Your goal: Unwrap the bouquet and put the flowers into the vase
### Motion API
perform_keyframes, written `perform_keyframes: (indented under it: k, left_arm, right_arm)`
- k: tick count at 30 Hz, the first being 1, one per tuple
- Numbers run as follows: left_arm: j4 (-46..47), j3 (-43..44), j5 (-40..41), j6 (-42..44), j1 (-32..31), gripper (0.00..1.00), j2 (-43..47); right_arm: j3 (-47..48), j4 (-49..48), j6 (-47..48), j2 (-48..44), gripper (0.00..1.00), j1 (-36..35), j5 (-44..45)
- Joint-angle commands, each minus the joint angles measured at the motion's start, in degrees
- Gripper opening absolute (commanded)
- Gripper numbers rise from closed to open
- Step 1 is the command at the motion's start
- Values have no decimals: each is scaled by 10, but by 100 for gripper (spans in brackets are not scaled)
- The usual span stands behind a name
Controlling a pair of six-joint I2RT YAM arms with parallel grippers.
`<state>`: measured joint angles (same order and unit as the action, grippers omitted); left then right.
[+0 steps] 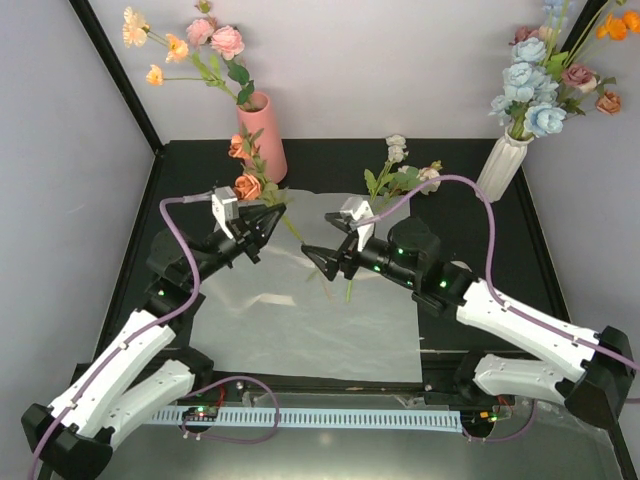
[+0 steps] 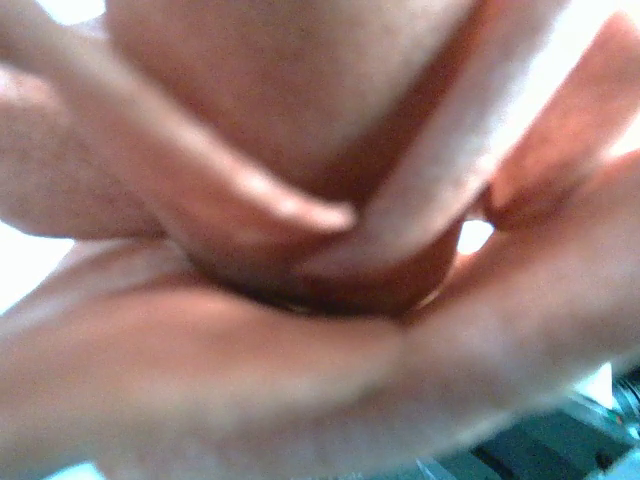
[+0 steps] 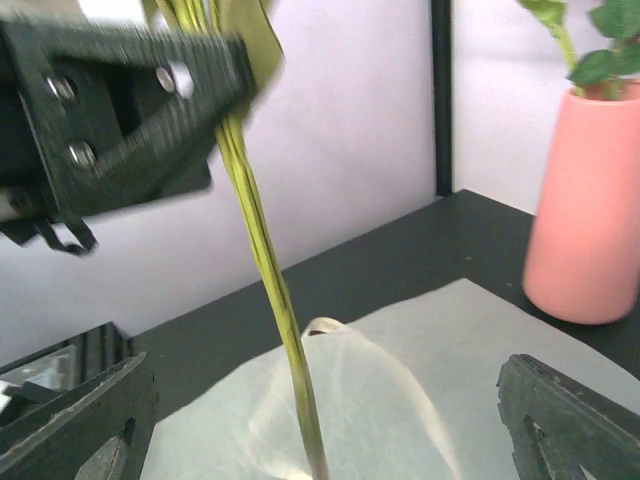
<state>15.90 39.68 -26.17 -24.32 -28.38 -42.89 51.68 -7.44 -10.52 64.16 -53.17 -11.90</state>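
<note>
Right wrist | left claw [image 3: 215, 75] clamps flowers [image 3: 265, 260] | right claw [image 3: 322, 425] spread astride them

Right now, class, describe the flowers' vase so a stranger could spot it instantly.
On the black table, look to the far left corner. The vase there holds pink and orange flowers. It is a smooth salmon-pink cylinder, unlike the white ribbed vase at far right.

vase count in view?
2. The pink vase stands at the back left, and the white ribbed vase at the back right. No third is visible, and little could hide one.
</note>
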Motion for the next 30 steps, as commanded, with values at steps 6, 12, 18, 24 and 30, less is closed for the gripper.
perform_keyframes:
  k: [6,12,18,24,30]
  left_arm:
    - [-21,144,123,142,-2,2,-76]
    - [-35,279,172,228,1,2,-166]
    - [-12,398,239,276,28,2,-256]
    - [33,509,229,276,90,2,-363]
    - [83,607,208,230,153,1,-456]
  right_arm:
    - [-68,-23,20,-53,96,-3,154]
    - [-73,-12,27,-52,96,-2,180]
    - [-80,-12,27,-54,97,-2,213]
    - [-91,-14,22,-61,97,-2,216]
    - [-106,-21,12,-63,97,-1,211]
